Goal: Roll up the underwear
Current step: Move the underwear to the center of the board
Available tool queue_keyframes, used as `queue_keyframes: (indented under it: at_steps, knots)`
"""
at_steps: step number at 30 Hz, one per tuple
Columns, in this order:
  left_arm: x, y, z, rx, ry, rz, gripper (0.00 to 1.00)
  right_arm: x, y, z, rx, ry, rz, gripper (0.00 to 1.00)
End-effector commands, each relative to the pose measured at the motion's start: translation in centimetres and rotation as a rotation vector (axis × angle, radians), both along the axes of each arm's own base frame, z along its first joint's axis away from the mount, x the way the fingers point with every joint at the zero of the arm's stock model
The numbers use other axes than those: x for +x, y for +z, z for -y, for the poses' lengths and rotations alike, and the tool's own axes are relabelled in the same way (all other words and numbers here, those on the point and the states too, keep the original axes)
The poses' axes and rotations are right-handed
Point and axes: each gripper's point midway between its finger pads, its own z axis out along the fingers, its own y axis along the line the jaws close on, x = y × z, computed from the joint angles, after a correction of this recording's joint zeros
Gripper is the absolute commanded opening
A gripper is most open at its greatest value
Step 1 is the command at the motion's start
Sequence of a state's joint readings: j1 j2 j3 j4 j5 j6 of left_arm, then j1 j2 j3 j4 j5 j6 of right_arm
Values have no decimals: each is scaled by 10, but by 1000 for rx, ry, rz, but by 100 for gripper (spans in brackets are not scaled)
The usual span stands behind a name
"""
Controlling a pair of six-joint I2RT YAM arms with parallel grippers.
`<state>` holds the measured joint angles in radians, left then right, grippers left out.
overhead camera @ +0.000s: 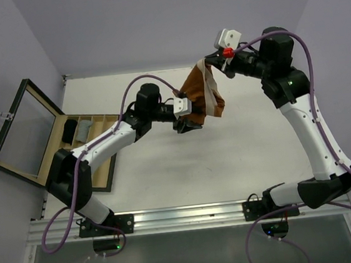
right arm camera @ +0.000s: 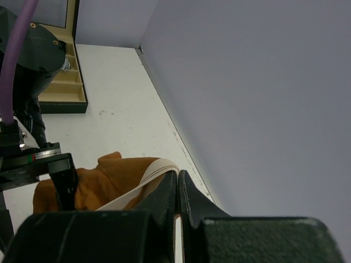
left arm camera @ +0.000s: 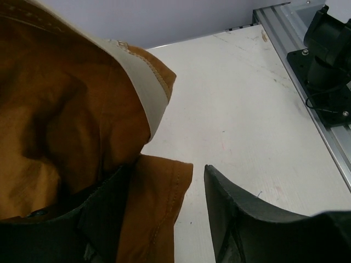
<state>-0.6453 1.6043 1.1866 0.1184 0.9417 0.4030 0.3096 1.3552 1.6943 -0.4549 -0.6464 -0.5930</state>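
An orange-brown underwear (overhead camera: 203,94) with a cream waistband (right arm camera: 156,167) hangs in the air above the back of the table. My right gripper (overhead camera: 209,62) is shut on the waistband at the garment's top; in the right wrist view its jaws (right arm camera: 178,174) are pressed together on the band. My left gripper (overhead camera: 187,123) is at the garment's lower left edge. In the left wrist view the cloth (left arm camera: 71,126) drapes over the left finger, and the right finger (left arm camera: 230,219) stands clear of the hem, so these jaws are apart. Black underwear (overhead camera: 70,131) and a grey one (overhead camera: 82,132) lie in the box.
A compartmented wooden box (overhead camera: 45,142) with its glass lid (overhead camera: 18,126) swung open stands at the table's left edge. The back wall runs close behind my right gripper. The right arm's base (left arm camera: 329,60) sits on the rail at the near edge.
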Motion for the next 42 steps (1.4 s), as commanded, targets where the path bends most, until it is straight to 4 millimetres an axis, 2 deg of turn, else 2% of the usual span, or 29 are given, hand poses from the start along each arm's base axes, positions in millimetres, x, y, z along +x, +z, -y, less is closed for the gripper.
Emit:
queue_keyframes:
  at_steps: [1,6,13,17,26,33,42]
  knots:
    - [3,24,7,-73,-2,62,60,-2,24,-5,42,8,44,0]
    - [2,44,13,-127,-20,44,59,-3,17,-12,40,15,27,0]
    - [-29,40,27,-125,-129,-4,55,8,19,-14,68,-26,18,0]
    - [-36,41,33,-135,-137,-16,55,12,21,-15,86,-35,4,0]
    - [-10,59,36,-183,22,-24,58,7,17,-16,87,-27,-10,0]
    - [-6,63,34,-162,26,-2,60,5,17,-16,91,-23,-10,0]
    - [3,61,13,-140,81,5,58,3,20,-17,105,-17,-7,0]
